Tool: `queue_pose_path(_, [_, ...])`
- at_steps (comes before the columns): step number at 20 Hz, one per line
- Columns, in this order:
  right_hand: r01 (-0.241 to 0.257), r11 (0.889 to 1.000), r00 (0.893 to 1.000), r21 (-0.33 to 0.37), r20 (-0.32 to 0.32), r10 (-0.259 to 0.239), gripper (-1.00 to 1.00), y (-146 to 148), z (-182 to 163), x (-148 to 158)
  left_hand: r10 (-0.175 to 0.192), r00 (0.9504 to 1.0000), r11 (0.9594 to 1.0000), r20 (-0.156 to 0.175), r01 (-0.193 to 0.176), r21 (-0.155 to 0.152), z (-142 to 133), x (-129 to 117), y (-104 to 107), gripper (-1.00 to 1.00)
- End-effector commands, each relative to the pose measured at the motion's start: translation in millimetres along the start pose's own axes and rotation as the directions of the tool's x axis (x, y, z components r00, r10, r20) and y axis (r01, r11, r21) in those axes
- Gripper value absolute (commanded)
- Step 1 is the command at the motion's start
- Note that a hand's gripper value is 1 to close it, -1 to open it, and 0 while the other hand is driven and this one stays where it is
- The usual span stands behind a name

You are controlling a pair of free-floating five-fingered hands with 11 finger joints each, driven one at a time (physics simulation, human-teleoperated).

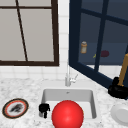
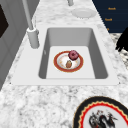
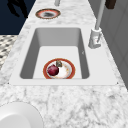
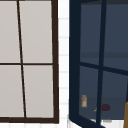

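Observation:
My left hand (image 1: 44, 108) hovers at the sink's (image 1: 47, 93) front left corner, fingers hanging relaxed and holding nothing. The left side view has it at the right edge (image 2: 122, 41), off the counter front. In the right side view it is at the top left (image 3: 17, 7). A red-rimmed plate (image 2: 60, 68) lies on the sink floor with a dark red fruit (image 2: 73, 54) and a small brown piece (image 2: 68, 64) on it. The same plate (image 3: 68, 72) and fruit (image 3: 52, 70) appear in the right side view. A large red ball (image 1: 67, 115) covers the sink's front middle.
The faucet (image 1: 68, 77) stands behind the sink. A decorated plate (image 1: 15, 108) lies on the counter at the left, a white plate (image 1: 120, 113) at the right. My right hand is at the tan handle (image 1: 118, 89) of the blue cabinet door, at the right. The blue glass-paned cabinet door stands open.

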Motion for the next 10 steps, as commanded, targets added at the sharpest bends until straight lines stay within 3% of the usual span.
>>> queue_pose_path(1, [-0.006,1.0,1.0,-0.001,0.02,0.006,1.0,-39,11,-29,0.0,1.0,1.0,0.0,0.0,0.0,0,0,0,0.0])
queue_pose_path(5, [0.072,0.993,0.996,-0.096,0.055,-0.067,1.0,-51,41,-39,0.0,1.0,1.0,0.0,0.0,0.0,0,0,0,0.0])
queue_pose_path(10, [0.156,0.972,0.986,-0.173,0.08,-0.144,1.0,-70,61,-46,0.0,1.0,1.0,0.0,0.0,0.0,0,0,0,0.0])
